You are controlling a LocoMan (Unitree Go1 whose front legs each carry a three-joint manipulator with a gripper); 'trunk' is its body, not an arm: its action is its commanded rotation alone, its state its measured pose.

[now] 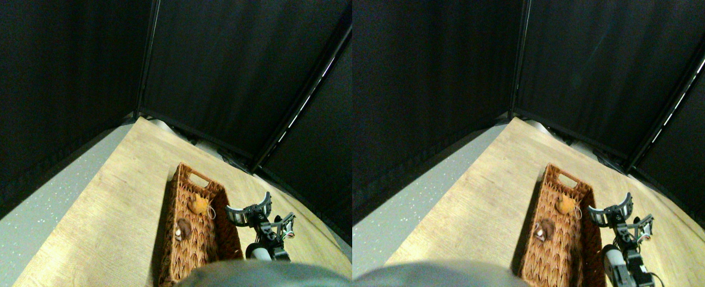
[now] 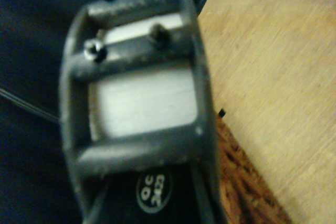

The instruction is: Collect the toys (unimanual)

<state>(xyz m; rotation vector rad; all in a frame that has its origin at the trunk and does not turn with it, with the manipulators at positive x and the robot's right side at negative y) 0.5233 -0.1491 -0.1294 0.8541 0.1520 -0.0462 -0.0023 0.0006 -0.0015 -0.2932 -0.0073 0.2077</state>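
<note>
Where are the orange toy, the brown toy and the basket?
orange toy [image 1: 198, 205]: stereo pair view, middle of its body.
brown toy [image 1: 183, 228]: stereo pair view, its brown body.
basket [image 1: 170, 222]: stereo pair view, left wall.
</note>
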